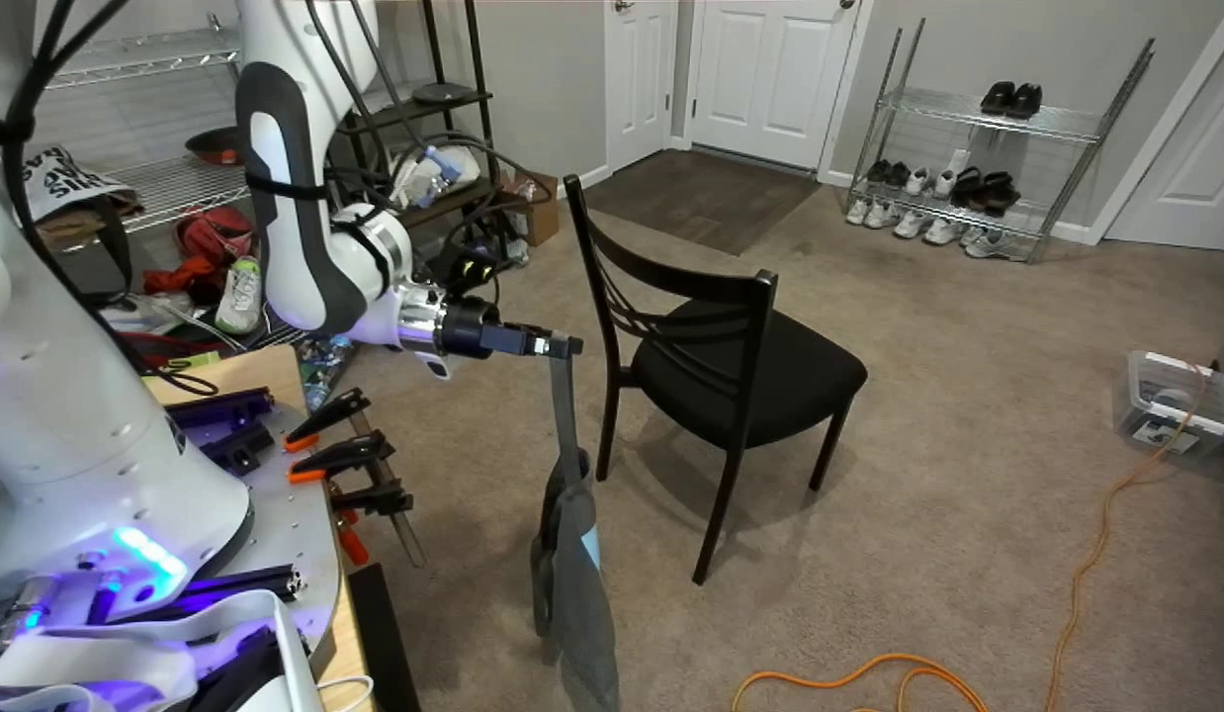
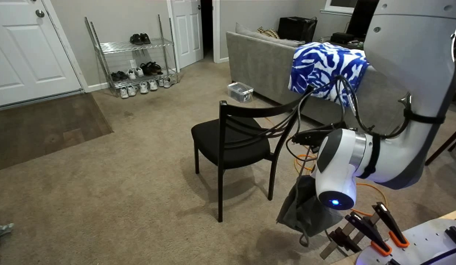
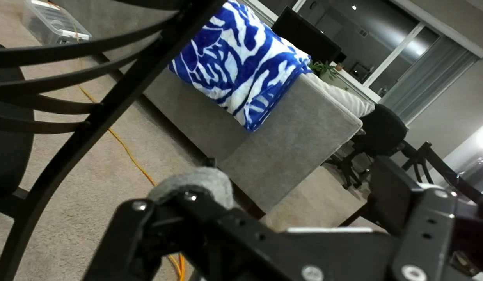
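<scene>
the pincer (image 1: 561, 344) is keeping its fingers (image 3: 425, 228) spread apart, with a gray strap (image 1: 564, 405) looping over one. the gray cloth (image 1: 584, 583) on that strap is hanging above the carpet (image 1: 968, 475), between the counter (image 1: 271, 368) and a black chair (image 1: 805, 366), in both exterior views.

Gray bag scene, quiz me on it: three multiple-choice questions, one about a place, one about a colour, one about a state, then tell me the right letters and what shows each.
1. Where is the towel?
A: On the rack
B: Over the sofa
C: On the chair

2. What colour is the cord on the floor?
A: Orange
B: Green
C: White

3. How is the bag?
A: Folded up
B: Spread flat
C: Hanging by its strap

Answers:
1 B, since an exterior view shows it draped across the sofa's back.
2 A, since its orange shows in all three views.
3 C, since the strap runs down from the tool to the bag.
</scene>
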Robot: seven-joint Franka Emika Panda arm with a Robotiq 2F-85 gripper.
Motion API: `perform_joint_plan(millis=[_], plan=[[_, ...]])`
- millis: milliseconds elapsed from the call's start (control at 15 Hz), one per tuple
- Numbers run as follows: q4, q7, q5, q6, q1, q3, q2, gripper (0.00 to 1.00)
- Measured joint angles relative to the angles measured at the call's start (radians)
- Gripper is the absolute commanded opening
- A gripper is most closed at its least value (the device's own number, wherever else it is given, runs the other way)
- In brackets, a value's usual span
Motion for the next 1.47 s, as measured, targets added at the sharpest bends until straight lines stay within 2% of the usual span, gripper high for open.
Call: perform_joint_plan(millis=[333,933,1467], plan=[[-0.006,0.005,-0.033,0.034,-0.034,-0.036,-0.008,1.00],[-0.055,-0.015,-0.139,0.032,-0.034,-0.112,-0.065,1.00],[-0.116,-0.168,-0.296,-0.002,-0.034,-0.170,-0.148,1.00]])
